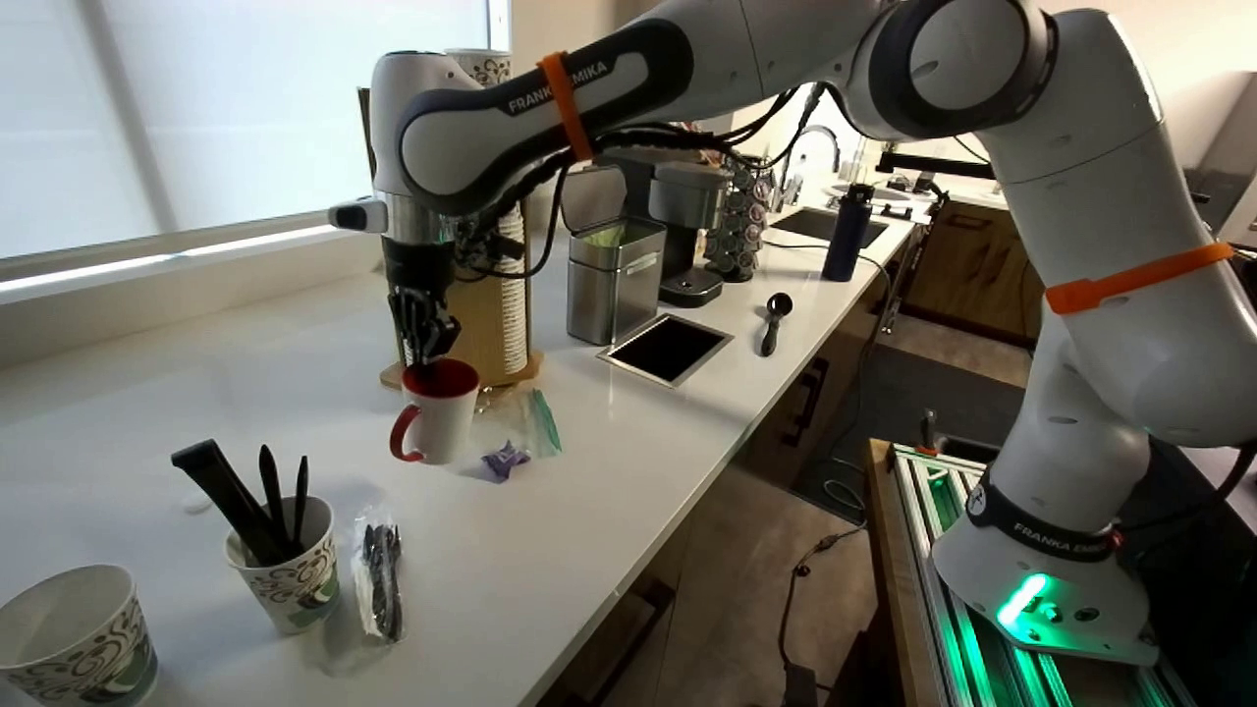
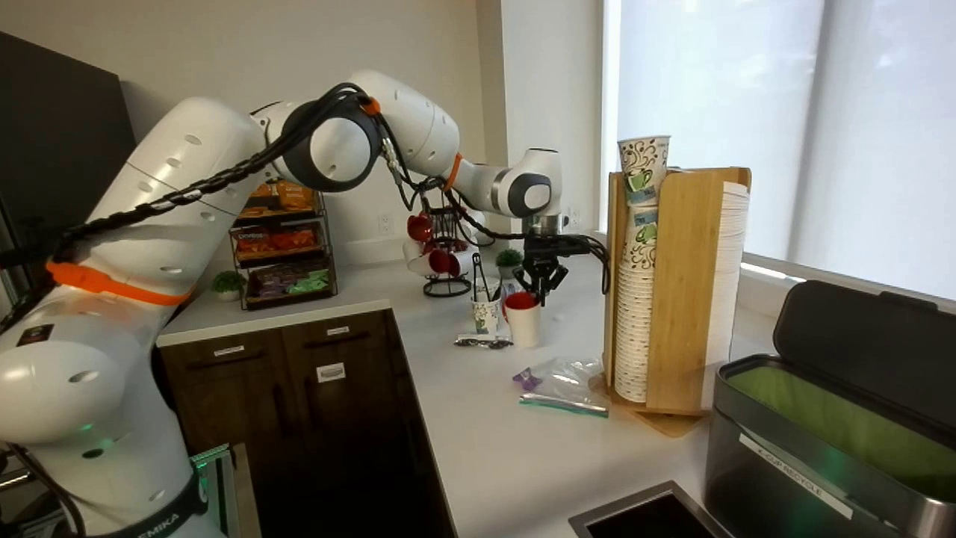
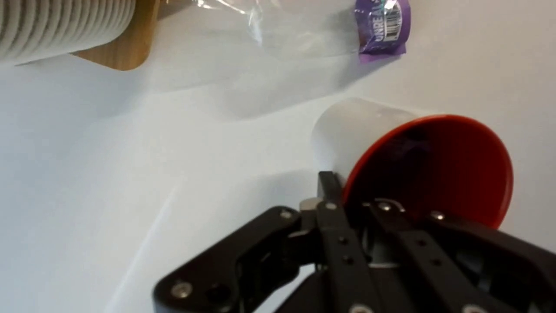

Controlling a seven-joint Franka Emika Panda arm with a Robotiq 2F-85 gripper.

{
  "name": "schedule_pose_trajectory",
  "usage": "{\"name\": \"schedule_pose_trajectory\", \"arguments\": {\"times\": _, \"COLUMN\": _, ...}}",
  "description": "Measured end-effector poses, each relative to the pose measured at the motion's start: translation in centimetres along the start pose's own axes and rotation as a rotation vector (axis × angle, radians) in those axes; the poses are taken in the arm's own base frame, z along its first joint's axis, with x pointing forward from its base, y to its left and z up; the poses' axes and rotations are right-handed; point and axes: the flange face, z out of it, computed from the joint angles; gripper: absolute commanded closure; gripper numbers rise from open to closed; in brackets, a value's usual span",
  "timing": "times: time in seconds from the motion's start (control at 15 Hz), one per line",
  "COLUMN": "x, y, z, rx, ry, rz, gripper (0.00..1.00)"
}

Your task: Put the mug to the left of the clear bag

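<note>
The black metal fingers (image 3: 332, 204) of the two-finger gripper (image 3: 352, 201) are pinched on the rim of a white cylindrical mug (image 1: 447, 424), red inside, with a red loop handle (image 1: 397, 438). In the wrist view a finger lies along the mug's outer wall and its mate reaches inside; in both exterior views the mug hangs upright below them. Its base is clear of the white counter (image 1: 520, 550).

Just beside the mug, away from its handle, lies a small purple wrapper (image 3: 384, 28) printed with "UNREAL" and a barcode. Near the mug on that same side is a clear plastic bag (image 2: 571, 382) with a green zip strip; I cannot tell whether the wrapper is inside it. Farther from the mug stands a wooden holder (image 2: 678, 299) with stacked paper cups (image 2: 633, 336). On the mug's handle side lies a clear plastic packet of black cutlery (image 1: 381, 579).

Well apart from the mug, a dark metal bin (image 2: 777, 497) bears the label (image 2: 795, 476) "K-CUP RECYCLE". Also well apart from it, in an exterior view, red snack bags (image 2: 276, 240) show "Doritos". Above the mug, the white robot arm (image 1: 805, 39) reads "FRANKA EMIKA", partly under an orange strap (image 1: 567, 108).
</note>
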Motion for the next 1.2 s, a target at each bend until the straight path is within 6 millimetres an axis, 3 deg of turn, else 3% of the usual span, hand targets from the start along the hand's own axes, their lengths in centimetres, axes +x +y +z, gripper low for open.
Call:
{"name": "schedule_pose_trajectory", "arguments": {"times": 0.47, "x": 0.8, "y": 0.6, "z": 2.0, "rx": 0.08, "ry": -0.059, "rz": 0.0, "gripper": 0.98}}
{"name": "schedule_pose_trajectory", "arguments": {"times": 0.87, "x": 3.4, "y": -1.4, "z": 5.3, "rx": 0.085, "ry": -0.136, "rz": -0.019, "gripper": 0.98}}
{"name": "schedule_pose_trajectory", "arguments": {"times": 1.2, "x": 4.4, "y": -2.2, "z": 6.0, "rx": 0.066, "ry": -0.178, "rz": -0.063, "gripper": 0.98}}
